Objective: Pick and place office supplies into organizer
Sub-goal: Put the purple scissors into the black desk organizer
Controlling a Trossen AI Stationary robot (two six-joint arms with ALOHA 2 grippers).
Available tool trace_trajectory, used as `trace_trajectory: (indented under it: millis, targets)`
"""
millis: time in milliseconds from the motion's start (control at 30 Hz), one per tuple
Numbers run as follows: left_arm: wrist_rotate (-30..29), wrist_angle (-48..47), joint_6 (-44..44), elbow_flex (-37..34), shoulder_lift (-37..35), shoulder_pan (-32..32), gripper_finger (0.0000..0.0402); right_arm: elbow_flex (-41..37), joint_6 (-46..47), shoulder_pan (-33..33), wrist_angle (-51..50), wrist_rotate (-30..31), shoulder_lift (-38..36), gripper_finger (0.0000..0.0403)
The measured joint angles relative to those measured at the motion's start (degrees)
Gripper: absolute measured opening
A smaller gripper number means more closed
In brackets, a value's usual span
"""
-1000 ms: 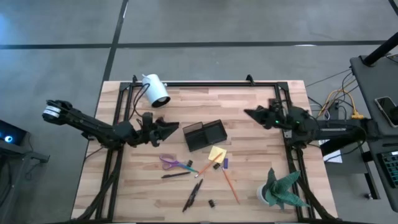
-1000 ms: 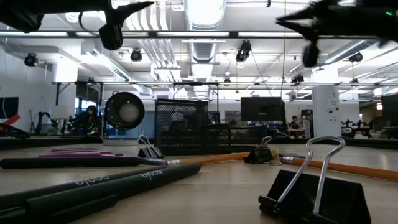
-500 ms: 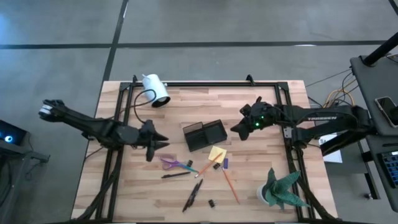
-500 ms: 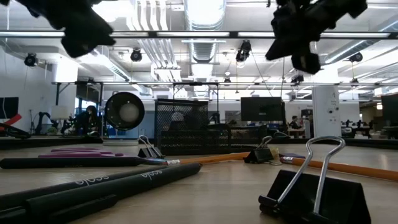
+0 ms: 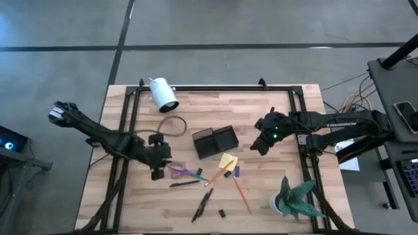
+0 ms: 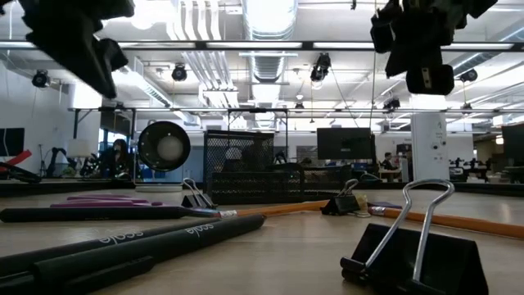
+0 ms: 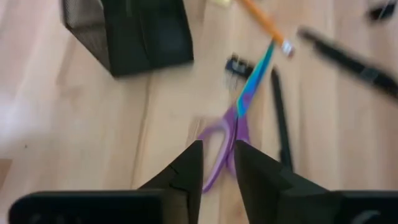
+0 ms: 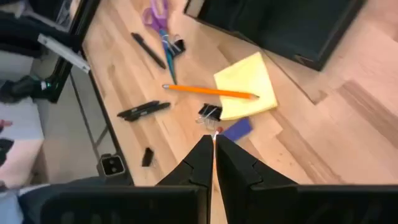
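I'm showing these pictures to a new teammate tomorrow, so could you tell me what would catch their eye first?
Probably the scatter of office supplies mid-table: the purple-handled scissors, the yellow sticky-note pad and the orange pencil, all lying in front of the dark organizer. The left gripper hangs just beside the scissors' handles, while the right gripper, shut, hovers to the organizer's right. The green plant stands at the front right corner.

Robotics lab or open industrial workspace. Exposed ceiling ducts [image 6: 270,20], strip lights, grey concrete floor [image 5: 215,26]. Far back: monitors [image 6: 345,143], people at desks. Butcher-block table [image 5: 274,189] inside black frame rails [image 5: 215,87].
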Motion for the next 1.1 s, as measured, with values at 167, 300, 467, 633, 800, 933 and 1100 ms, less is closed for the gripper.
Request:
trace_trajectory:
  millis: [167, 300, 467, 633, 800, 933, 1100]
  targets:
    - [0.0, -1.3, 0.2, 2.2, 6.2, -1.0, 0.0130, 0.0, -1.2, 2.5, -0.1, 2.4, -0.1, 0.0013]
    - [2.5, -1.2, 1.4, 2.7, 10.0, -1.4, 0.0165, -0.5, -2.7, 4.0, -0.4, 2.8, 0.4, 0.0023]
    - [7.2, -1.0, 1.4, 2.6, 13.8, -1.5, 0.0182, -0.6, -6.4, 5.5, -0.6, 2.6, 2.9, 0.0056]
    - [7.4, -0.8, 0.9, 4.1, 15.2, -1.5, 0.0182, -0.6, -8.3, 5.8, 0.0, 1.8, 6.2, 0.0086]
    - [6.6, -0.7, -2.6, 4.4, 13.9, -1.5, 0.0183, -0.3, -9.1, 5.6, -0.2, 3.2, 8.3, 0.0154]
    - [6.6, -1.1, -2.3, 3.4, 13.5, -1.7, 0.0183, 0.9, -15.3, 6.2, -0.4, 9.9, 7.9, 0.0205]
    - [5.8, -1.1, 5.8, 3.0, 16.1, -1.9, 0.0183, 4.8, -23.7, 9.1, -4.5, 19.0, 7.4, 0.0221]
